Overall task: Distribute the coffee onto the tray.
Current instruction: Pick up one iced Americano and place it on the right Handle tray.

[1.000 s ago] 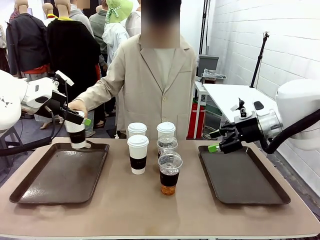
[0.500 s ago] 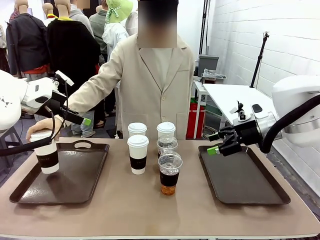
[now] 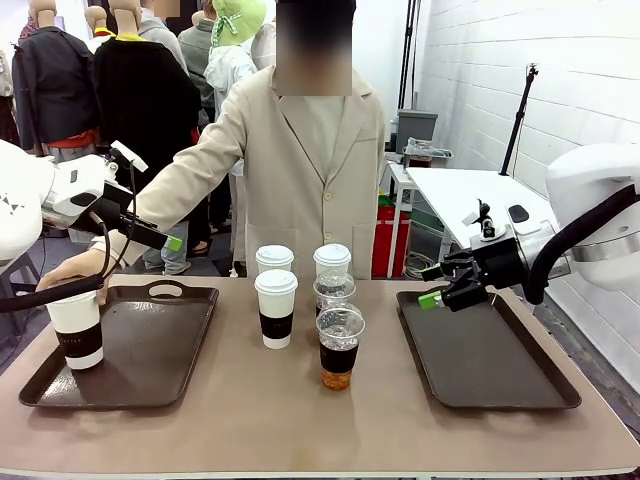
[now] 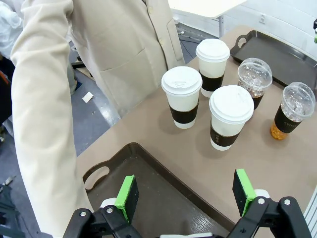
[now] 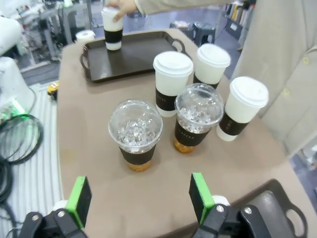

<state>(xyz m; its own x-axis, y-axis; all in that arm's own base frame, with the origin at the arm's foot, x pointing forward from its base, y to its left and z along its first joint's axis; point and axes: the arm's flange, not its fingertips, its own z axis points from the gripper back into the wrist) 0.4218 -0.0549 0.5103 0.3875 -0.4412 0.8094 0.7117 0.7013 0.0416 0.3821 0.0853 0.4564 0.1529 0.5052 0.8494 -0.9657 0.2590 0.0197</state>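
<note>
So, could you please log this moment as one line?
left claw open; right claw open; person's hand on cup at left tray; five cups mid-table

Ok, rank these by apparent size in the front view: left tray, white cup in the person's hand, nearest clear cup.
1. left tray
2. hand-held white cup and nearest clear cup: they look about alike, so no ranking.

Light was bright and even; soft shadows lay beside the cups on the table, and wrist views bowed at their edges
</note>
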